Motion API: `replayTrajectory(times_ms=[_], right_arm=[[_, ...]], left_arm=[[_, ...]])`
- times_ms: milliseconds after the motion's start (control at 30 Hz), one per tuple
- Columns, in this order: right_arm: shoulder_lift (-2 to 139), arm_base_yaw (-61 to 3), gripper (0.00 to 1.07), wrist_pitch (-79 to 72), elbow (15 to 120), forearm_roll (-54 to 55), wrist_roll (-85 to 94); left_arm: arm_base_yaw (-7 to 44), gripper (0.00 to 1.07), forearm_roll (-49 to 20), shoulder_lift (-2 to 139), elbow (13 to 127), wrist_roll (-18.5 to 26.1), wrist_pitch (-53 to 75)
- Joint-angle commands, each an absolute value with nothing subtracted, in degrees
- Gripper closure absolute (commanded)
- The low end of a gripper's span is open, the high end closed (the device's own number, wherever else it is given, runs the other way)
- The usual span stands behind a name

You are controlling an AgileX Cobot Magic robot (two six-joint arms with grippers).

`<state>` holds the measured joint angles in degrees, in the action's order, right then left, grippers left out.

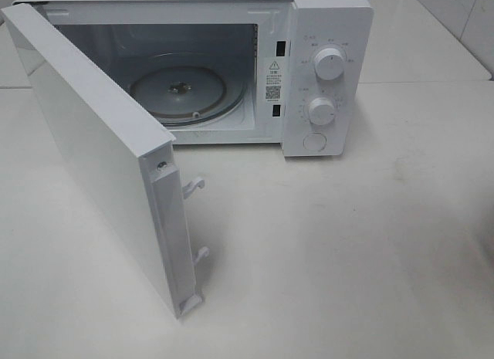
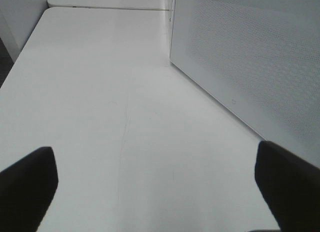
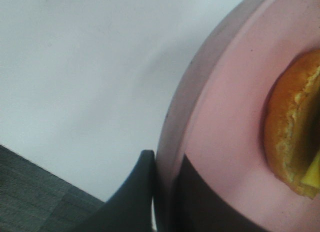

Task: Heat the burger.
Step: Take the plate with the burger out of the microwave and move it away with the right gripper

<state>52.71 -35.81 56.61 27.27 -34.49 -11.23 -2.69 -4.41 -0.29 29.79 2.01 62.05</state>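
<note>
Only the right wrist view shows the burger: part of its golden-brown bun and a bit of yellow cheese, sitting on a round pink plate. My right gripper is shut on the plate's rim, one dark finger under the edge and one on top. My left gripper is open above the bare white table, its dark fingertips wide apart with nothing between them. Neither gripper, the plate nor the burger appears in the exterior high view.
A white microwave stands at the back with its door swung wide toward the front left. Its glass turntable has nothing on it. The door's perforated panel stands close beside my left gripper. Two white knobs are on the right.
</note>
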Motion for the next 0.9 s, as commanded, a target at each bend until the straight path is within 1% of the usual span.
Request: replayTrajectory(times_ms=[33,100,133,200,233,300,400,467,533,733,833,900], right_arm=[[55.46,-35.81,1.07,56.44,27.56,-39.59,-16.96],[56.84,-35.81,1.07,56.26,27.56,-40.05,-19.31],[59.13,-35.81,1.07,56.26,27.56,-40.79,-23.78],[60.45,-35.81,1.07,56.26,27.56,-40.91,-25.78],[62.68,-35.81,1.07,56.15,27.56,-41.31,-29.51],[63.94,-35.81,1.07,56.04,27.62,-41.37,-31.23],[68.12,-35.81,1.07,54.43,27.62,-42.17,-39.88],[69.16,-35.81,1.07,54.03,27.62,-42.34,-41.31],[72.94,-35.81,1.07,52.77,27.62,-43.66,-47.96],[78.95,-35.81,1.07,49.90,27.62,-45.78,-56.04],[79.98,-35.81,1.07,49.45,27.62,-46.18,-56.89],[85.20,-35.81,1.07,47.44,27.62,-47.27,-60.79]], left_arm=[[-2.86,0.07,-4.41,-1.15,29.62,1.72,61.42],[-2.86,0.07,-4.41,-1.15,29.62,1.72,61.42],[-2.86,0.07,-4.41,-1.15,29.62,1.72,61.42],[-2.86,0.07,-4.41,-1.15,29.62,1.72,61.42],[-2.86,0.07,-4.41,-1.15,29.62,1.72,61.42],[-2.86,0.07,-4.41,-1.15,29.62,1.72,61.42],[-2.86,0.07,-4.41,-1.15,29.62,1.72,61.42],[-2.86,0.07,-4.41,-1.15,29.62,1.72,61.42],[-2.86,0.07,-4.41,-1.15,29.62,1.72,61.42],[-2.86,0.07,-4.41,-1.15,29.62,1.72,61.42],[-2.86,0.07,-4.41,-1.15,29.62,1.72,61.42],[-2.86,0.07,-4.41,-1.15,29.62,1.72,61.42]])
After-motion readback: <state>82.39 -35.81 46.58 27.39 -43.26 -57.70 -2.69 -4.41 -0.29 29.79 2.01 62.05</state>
